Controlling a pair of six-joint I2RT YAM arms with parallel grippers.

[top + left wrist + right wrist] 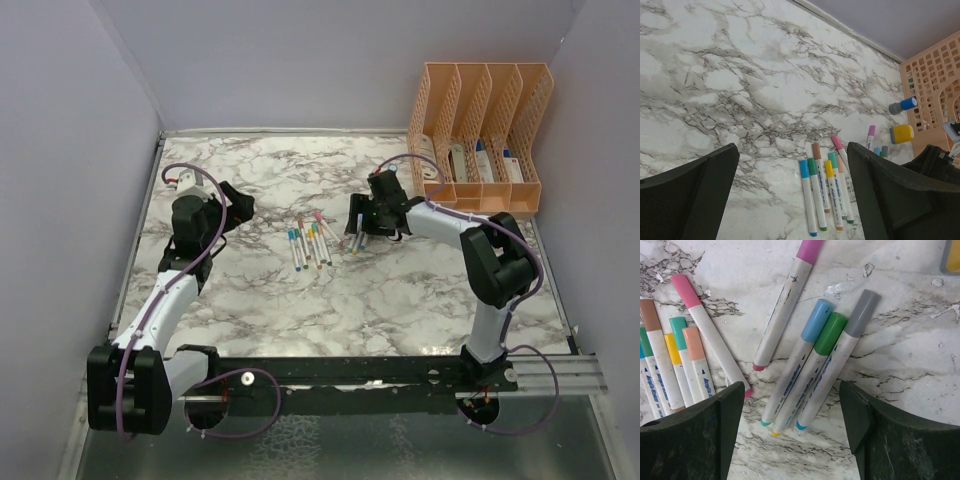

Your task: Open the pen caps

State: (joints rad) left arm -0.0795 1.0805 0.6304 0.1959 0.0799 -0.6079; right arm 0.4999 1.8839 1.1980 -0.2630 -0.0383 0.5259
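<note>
Dark fingers [695, 440] of my right gripper [791, 390] frame the bottom of the right wrist view. They stand apart with nothing between them, so this gripper is open and empty. Directly beneath that gap, on the marble table [910, 365], three pens [805, 375] lie side by side and touching. One has a light blue cap [817, 320], one a green cap [831, 333] and one a grey cap [862, 312]. Their long axes run on a slant from near left to far right in this view. The caps are at the far end, pointing away from me, and the small coloured tails lie closest to my fingertips. A magenta-capped pen [782, 310] lies just beyond them, a pink-capped pen [710, 335] is to their left, and a row of capped pens [670, 370] sits further left. Every cap I can see is on its pen. My left gripper [792, 147] is also open and empty, and the top view shows it well apart from the pens on their left side. The right arm is therefore the nearer one. I judge that a grasp from here means closing across a slanted barrel while leaving the far cap end free.
</note>
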